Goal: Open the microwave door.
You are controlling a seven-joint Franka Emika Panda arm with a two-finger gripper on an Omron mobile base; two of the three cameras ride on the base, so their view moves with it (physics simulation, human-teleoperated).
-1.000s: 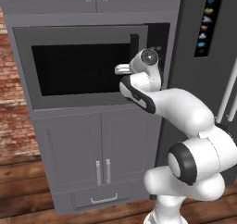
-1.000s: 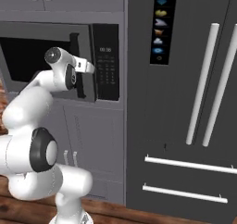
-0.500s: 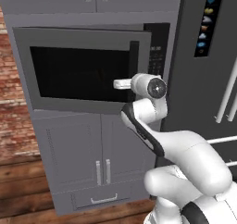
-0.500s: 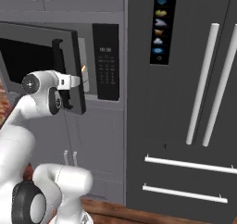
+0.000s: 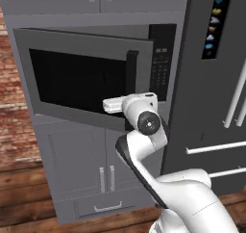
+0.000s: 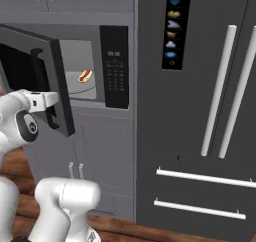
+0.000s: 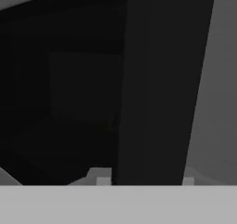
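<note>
Your microwave (image 6: 95,68) sits left of the fridge (image 6: 200,106).
Its door (image 5: 84,78) swings out leftward; cabinet doors (image 5: 81,164) sit below it, a hot dog (image 6: 85,76) inside.

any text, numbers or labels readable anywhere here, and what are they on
No text can be read.
Black button panel of the grey microwave: pale marks on a small display and rows of keys, too small and blurred to read.
Dark strip on the tall dark fridge door: a column of small coloured food icons, pictures only, no words.

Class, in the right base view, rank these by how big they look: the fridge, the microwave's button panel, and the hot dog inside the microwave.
1. Fridge
2. Button panel
3. Hot dog
</note>
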